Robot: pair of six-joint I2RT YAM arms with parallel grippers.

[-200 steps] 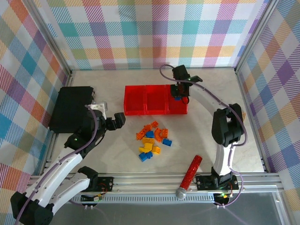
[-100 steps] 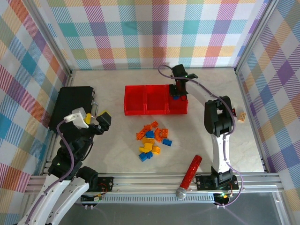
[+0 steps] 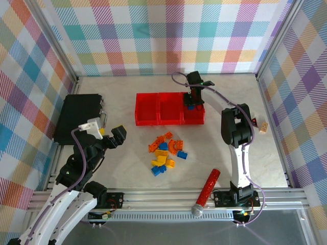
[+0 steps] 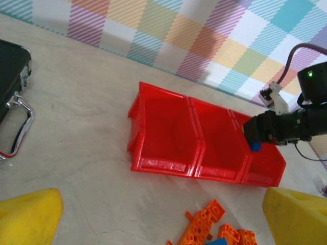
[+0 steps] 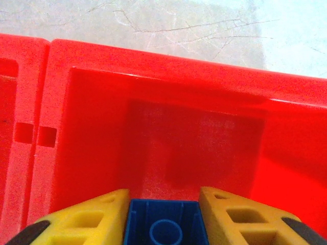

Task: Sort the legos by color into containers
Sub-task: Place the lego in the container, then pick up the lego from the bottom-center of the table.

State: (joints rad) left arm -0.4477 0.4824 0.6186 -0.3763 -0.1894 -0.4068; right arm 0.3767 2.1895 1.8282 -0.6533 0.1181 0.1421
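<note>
Hovering above the rightmost bin (image 5: 168,102), the right tool (image 3: 192,100) is pinching a blue lego (image 5: 164,227); letting go looks next; the left tool (image 3: 116,133) is idling wide open, empty.

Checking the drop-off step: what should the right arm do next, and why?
Probably open the right gripper and release: it holds a blue brick over the bare floor of the right-end bin, so the brick should drop inside.

Blk/wht arms (image 3: 237,133) w/ purple cables (image 4: 291,62), yellow finger pads (image 5: 87,219), green LED (image 4: 310,74)
</note>
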